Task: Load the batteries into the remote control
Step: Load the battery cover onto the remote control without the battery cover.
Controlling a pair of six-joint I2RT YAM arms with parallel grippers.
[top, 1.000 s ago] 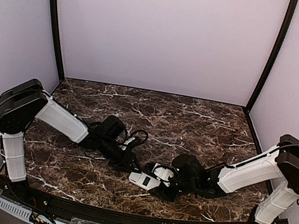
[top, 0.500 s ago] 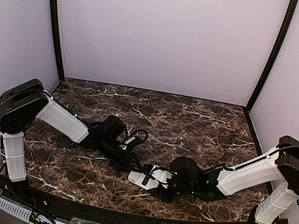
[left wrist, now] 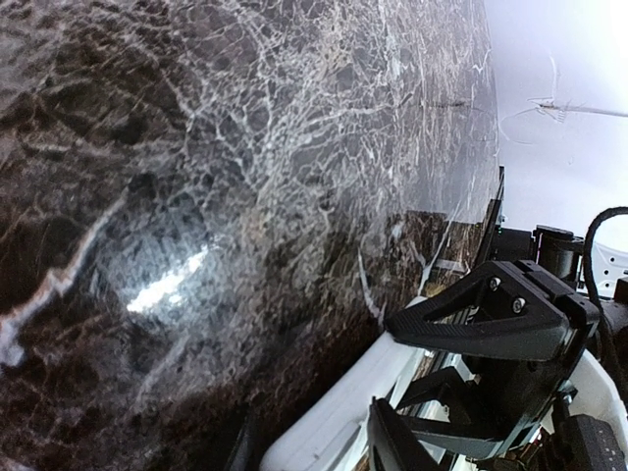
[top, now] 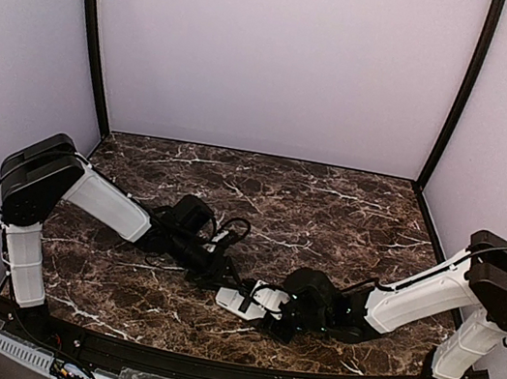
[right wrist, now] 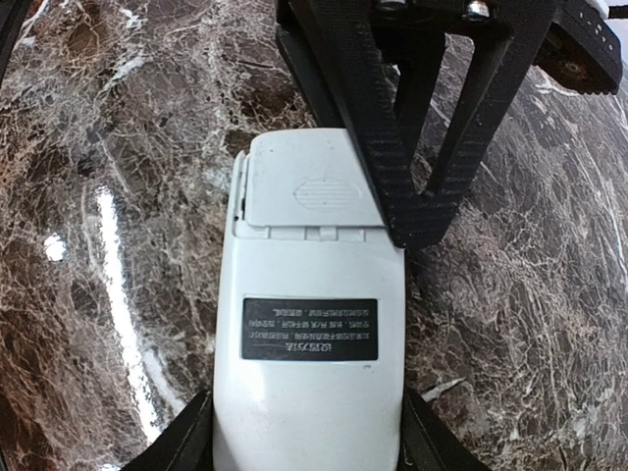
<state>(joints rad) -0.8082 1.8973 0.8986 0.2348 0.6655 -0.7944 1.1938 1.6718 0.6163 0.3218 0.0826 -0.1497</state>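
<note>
The white remote control (top: pixel 246 303) lies back up on the marble table, near the front centre. In the right wrist view the remote (right wrist: pixel 309 392) shows a black label, and its battery cover (right wrist: pixel 309 186) sits on the far end. My right gripper (right wrist: pixel 306 446) is shut on the remote's sides, one jaw on each side. My left gripper (top: pixel 229 285) is open at the remote's far end, and one of its fingers (right wrist: pixel 392 167) rests on the cover's right edge. In the left wrist view the remote (left wrist: pixel 334 432) lies between my left gripper's (left wrist: pixel 314 453) jaws. No batteries are in view.
The dark marble table (top: pixel 328 213) is enclosed by pale walls at the back and sides. A black cable loop (top: pixel 237 229) hangs at the left wrist. The right gripper's black finger frame (left wrist: pixel 491 324) stands close beside the left one.
The right wrist has slid a little to the left along the remote. The left gripper has edged closer to the remote's far end. The remote has barely shifted.
</note>
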